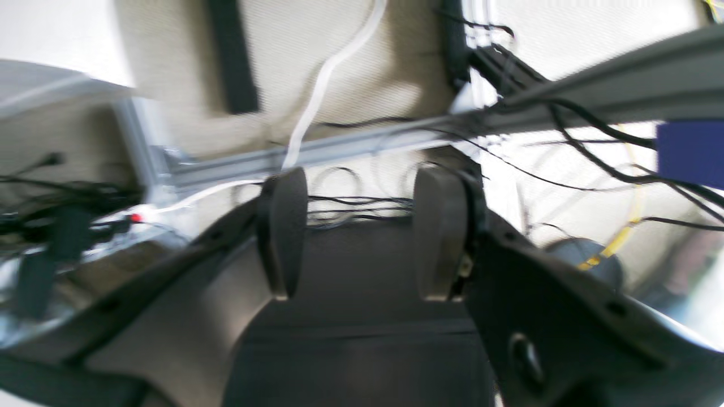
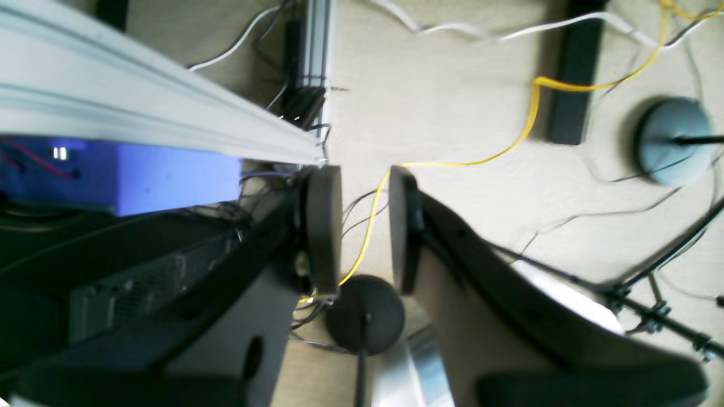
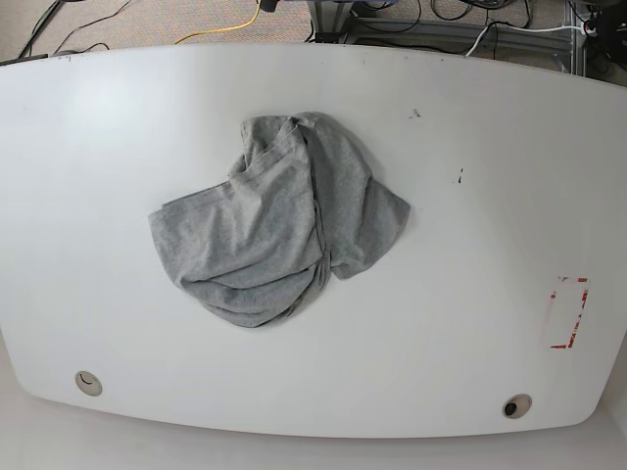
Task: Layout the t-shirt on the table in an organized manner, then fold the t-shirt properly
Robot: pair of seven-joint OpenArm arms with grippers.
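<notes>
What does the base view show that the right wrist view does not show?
Only the base view shows the crumpled heather-grey cotton t-shirt lying on the large white smooth table, with its red dashed rectangle marking. Only the right wrist view shows the right end effector, open and empty, beside a blue box. Both show beige floor and a yellow cable.

Base view: both arms out of frame. T-shirt (image 3: 279, 225) crumpled, folded over itself; sleeves, collar and any print hidden in the folds. Table (image 3: 470, 323) cut off at left and right edges. Left wrist view partly blurred; cables (image 1: 594, 141) distinct. Right wrist view: blue box (image 2: 130, 175) blurred, cropped at left edge.
</notes>
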